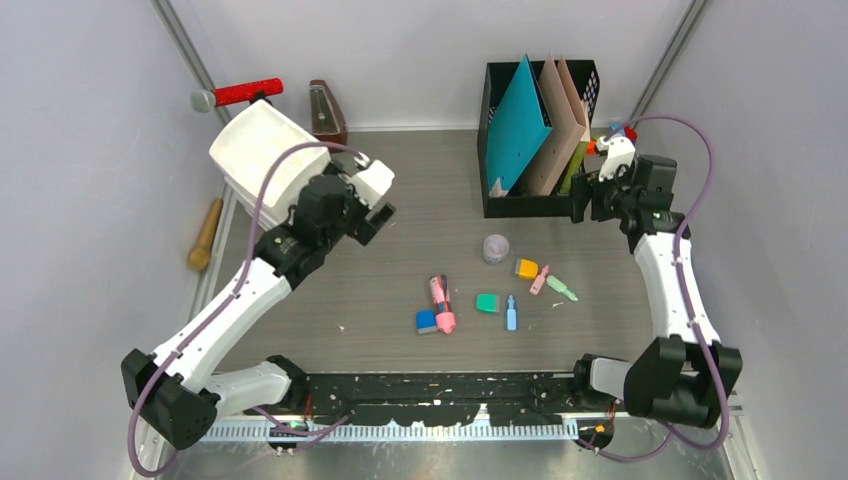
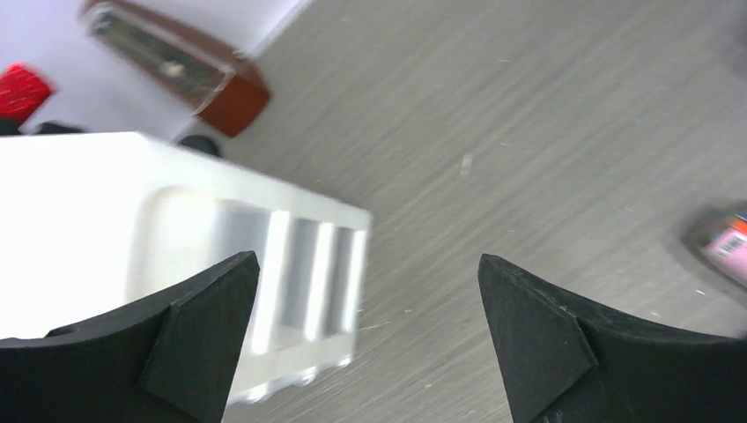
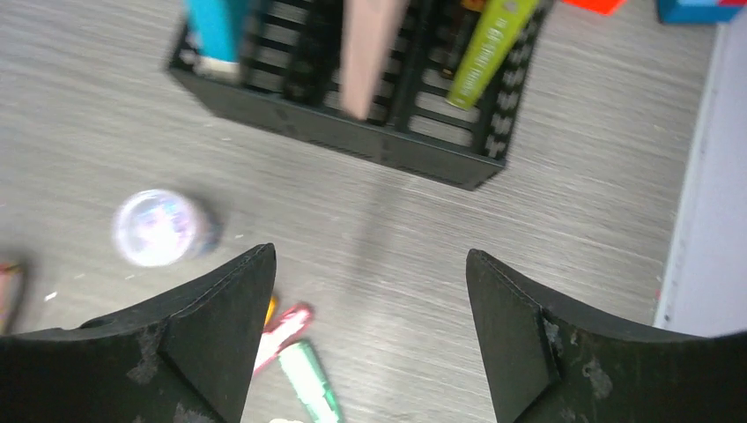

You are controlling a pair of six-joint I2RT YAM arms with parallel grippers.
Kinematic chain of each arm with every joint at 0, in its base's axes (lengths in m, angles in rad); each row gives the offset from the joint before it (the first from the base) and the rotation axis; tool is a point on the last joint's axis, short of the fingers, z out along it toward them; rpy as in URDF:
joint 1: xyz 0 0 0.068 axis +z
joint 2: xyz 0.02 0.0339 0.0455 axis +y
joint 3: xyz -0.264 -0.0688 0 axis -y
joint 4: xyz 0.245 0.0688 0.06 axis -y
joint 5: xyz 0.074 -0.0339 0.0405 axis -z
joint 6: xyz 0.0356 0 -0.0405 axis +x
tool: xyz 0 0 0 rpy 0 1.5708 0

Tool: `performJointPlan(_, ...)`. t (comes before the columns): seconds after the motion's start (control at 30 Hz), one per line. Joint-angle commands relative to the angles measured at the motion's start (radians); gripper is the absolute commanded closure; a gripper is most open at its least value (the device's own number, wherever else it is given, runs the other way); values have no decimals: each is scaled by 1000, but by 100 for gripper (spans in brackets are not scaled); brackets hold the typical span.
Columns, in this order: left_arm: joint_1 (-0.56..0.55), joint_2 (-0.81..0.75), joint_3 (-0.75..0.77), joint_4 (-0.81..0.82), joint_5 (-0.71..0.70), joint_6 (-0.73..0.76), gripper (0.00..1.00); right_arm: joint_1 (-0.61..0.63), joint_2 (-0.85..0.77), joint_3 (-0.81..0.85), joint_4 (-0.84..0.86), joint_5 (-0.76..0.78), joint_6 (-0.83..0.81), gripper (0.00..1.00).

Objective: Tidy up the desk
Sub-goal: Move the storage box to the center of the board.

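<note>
Gaping right pincer point(image 3: 370, 254) above the desk point(image 3: 573, 220)

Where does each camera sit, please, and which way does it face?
Top external: above and behind the robot, looking down on the desk; the left arm and right arm show.
Left wrist: on the left arm, looking past the open left gripper at the white box; both fingers show.
Right wrist: on the right arm, looking past the open right gripper at the black file rack; both fingers show.
Shared: the clear round container appears in top and right wrist views.
</note>
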Motion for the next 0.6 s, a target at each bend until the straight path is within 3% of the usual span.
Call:
performJointPlan(0.0,139,-30,162,-171,-75,-7,0,24,-102,-8,-102,-201,43,15)
performJointPlan(0.23,400,90,401,-340,109,-2,0,82,-144,-32,-95,-245,100,15)
performJointPlan(0.57,518,290,532,-480,256,26,7,84,-154,-58,-92,-243,95,15)
